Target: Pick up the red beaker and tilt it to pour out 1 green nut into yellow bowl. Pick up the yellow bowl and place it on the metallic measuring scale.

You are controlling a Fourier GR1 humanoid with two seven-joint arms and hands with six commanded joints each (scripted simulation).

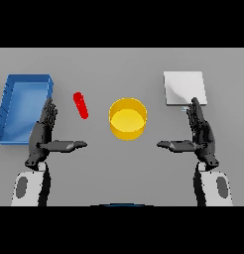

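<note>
Both dark hands hover over the grey table [119, 168], fingers straight, thumbs pointing inward: left hand [43, 134] beside the blue rectangular tray [10, 116], right hand [200, 131] just below the flat metallic square scale [181, 87]. The round yellow bowl [127, 118] sits between them, the slim red beaker [81, 105] tilted just left of it, untouched.

Two white forearm casings, each marked with a grey oval panel, are seen ending in a dark, glossy left hand [42, 136] and right hand [202, 134].
</note>
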